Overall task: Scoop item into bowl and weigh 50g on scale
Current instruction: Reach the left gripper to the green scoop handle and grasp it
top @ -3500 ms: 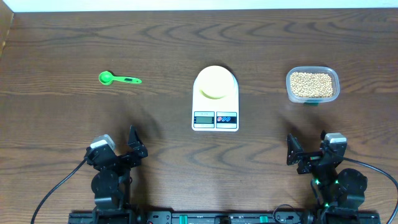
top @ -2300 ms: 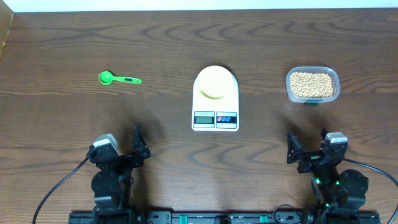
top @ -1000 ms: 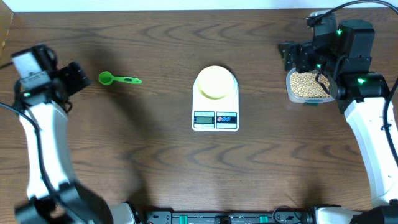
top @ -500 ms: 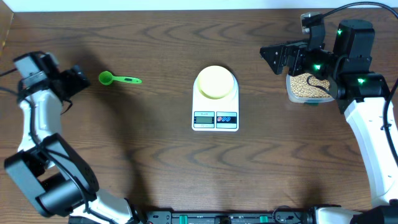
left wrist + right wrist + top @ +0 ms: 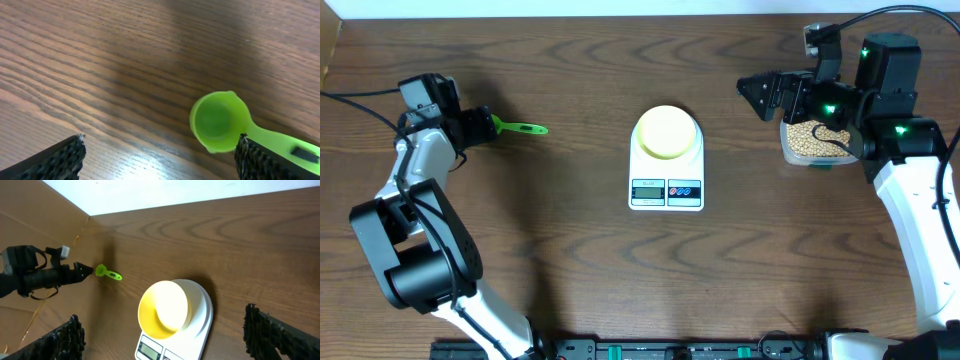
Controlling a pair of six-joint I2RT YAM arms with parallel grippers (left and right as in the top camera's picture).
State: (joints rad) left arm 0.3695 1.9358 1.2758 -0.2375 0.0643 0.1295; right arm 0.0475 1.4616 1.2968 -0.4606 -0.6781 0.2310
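My left gripper (image 5: 480, 127) is spread wide and holds nothing. It hangs right over the cup end of the spoon (image 5: 220, 122). In my wrist view the cup sits off-centre, close against one finger, with bare table (image 5: 125, 60) under the rest of the gap. The handle runs out past that finger.

From overhead, the spoon's long axis lies left to right, cup toward me and handle pointing on toward the scale (image 5: 667, 172). My guess is I need to slide along that line to pinch the handle, not the cup.

Farther on, the bowl (image 5: 667, 132) sits on the scale and looks empty. Farthest off, the beans (image 5: 805, 138) are in their tub beneath my right gripper (image 5: 760, 95), which is also spread and empty. The spoon is plainly the left arm's to fetch.
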